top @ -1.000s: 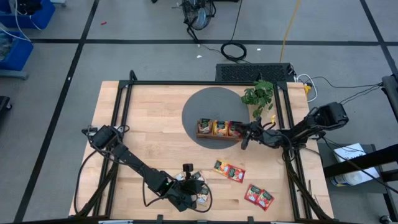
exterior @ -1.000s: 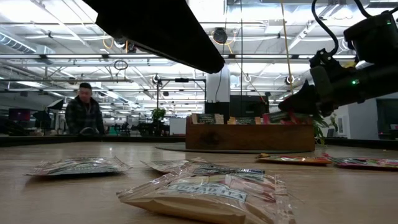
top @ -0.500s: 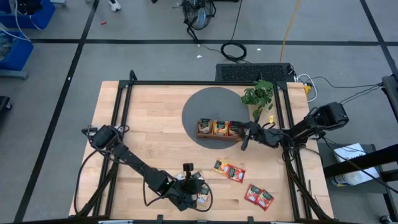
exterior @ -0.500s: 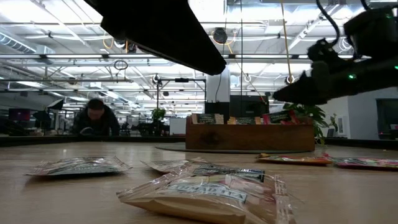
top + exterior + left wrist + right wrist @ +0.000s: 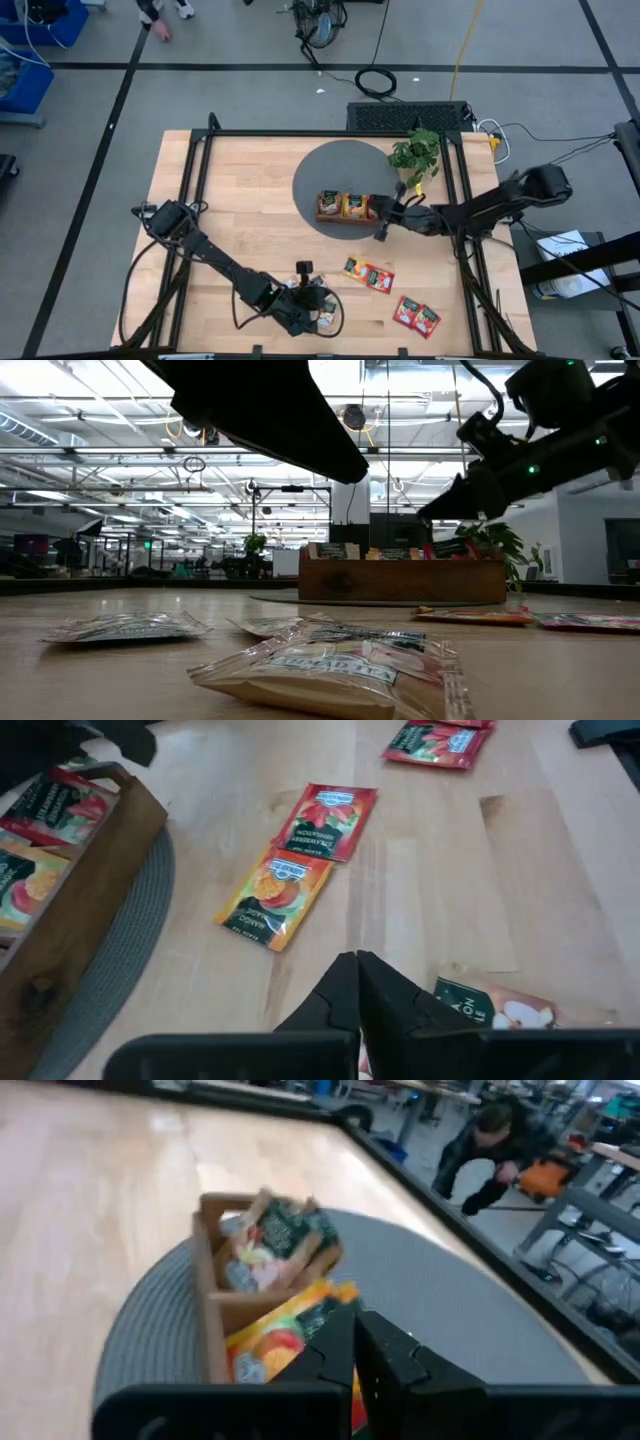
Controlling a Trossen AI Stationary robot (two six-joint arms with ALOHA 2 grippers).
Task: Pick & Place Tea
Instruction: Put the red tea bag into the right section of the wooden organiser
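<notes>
High view: the right gripper (image 5: 380, 232), pressed together and empty, hangs by the tray (image 5: 349, 220) to sort tea (image 5: 369, 273); the left gripper (image 5: 318, 308), fingers together, sits low over loose sachets (image 5: 322, 318).

Even indoor light, with blur in the close views

You get bright, flat light from the ceiling strips (image 5: 100, 455) in the low view, and only soft shadows fall on the wooden table (image 5: 250, 210) seen from above. In the low view the nearest sachet (image 5: 335, 670) is soft and the left arm (image 5: 260, 405) is a black silhouette. Your right wrist view smears the tray (image 5: 255, 1295) and the person (image 5: 490, 1155) behind it.
</notes>
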